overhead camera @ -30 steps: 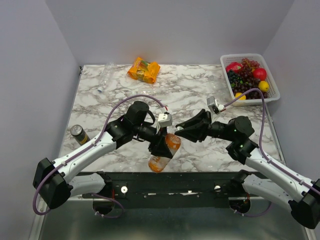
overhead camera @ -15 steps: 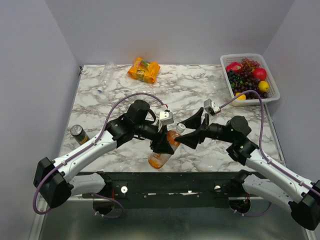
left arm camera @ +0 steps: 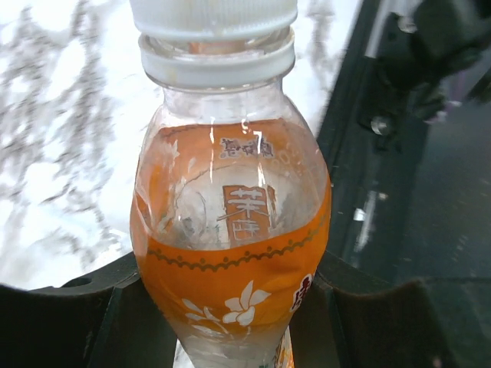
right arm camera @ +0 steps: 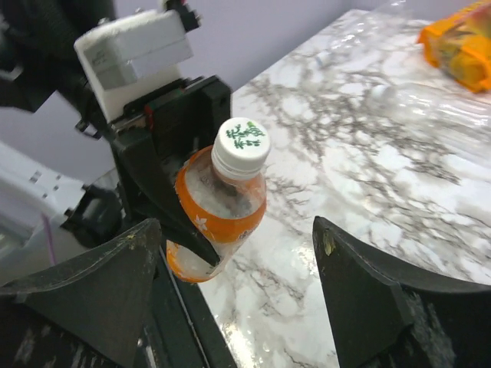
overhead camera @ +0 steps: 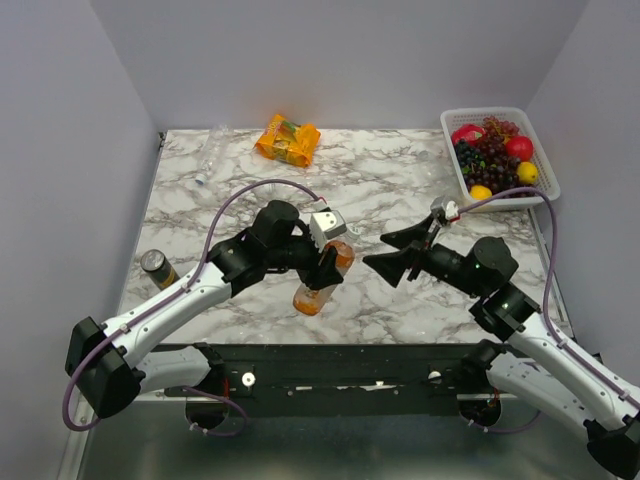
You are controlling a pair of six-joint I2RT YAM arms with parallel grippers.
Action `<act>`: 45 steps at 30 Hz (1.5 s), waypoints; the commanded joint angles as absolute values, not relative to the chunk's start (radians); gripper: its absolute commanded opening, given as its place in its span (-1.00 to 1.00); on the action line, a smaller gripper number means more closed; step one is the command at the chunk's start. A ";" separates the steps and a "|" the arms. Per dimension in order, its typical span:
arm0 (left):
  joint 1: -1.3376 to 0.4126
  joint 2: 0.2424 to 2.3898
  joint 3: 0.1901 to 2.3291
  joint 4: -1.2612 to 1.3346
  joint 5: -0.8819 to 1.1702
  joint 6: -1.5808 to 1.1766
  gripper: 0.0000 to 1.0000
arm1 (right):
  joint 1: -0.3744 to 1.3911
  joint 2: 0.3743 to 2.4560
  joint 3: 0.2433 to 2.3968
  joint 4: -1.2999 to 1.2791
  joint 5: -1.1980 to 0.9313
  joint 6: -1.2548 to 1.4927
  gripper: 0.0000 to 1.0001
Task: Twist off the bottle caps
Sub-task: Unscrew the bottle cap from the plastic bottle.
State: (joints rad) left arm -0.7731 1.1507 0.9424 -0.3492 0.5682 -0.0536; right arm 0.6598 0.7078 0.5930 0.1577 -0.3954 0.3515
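Observation:
My left gripper [overhead camera: 325, 268] is shut on the orange-label bottle [overhead camera: 318, 282] and holds it above the table's front part. In the left wrist view the black fingers [left arm camera: 69, 314] press both sides of the label of the orange-label bottle [left arm camera: 230, 230], and its white cap [left arm camera: 212, 15] sits on the neck. My right gripper [overhead camera: 386, 252] stands open just right of the bottle and touches nothing. In the right wrist view the cap [right arm camera: 240, 143] shows ahead of the spread fingers [right arm camera: 100, 284], apart from them. A clear bottle [overhead camera: 210, 150] lies at the back left.
An orange snack packet [overhead camera: 288, 140] lies at the back centre. A white basket [overhead camera: 497, 111] of fruit stands at the back right. A dark can [overhead camera: 158, 268] stands near the left edge. The black rail runs along the table's front edge.
My right gripper has opened off the bottle's top and drawn back to the right. My left gripper has shifted the bottle slightly left and up, still gripping it.

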 commanded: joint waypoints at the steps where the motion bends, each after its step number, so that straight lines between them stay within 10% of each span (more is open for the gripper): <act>1: -0.804 1.124 0.980 -0.380 0.287 -0.063 -0.22 | 0.657 0.690 0.663 0.051 -0.144 0.431 0.68; 45: -0.928 1.209 0.997 -0.445 0.037 -0.032 -0.23 | 0.729 0.997 0.687 0.374 -0.244 0.683 0.28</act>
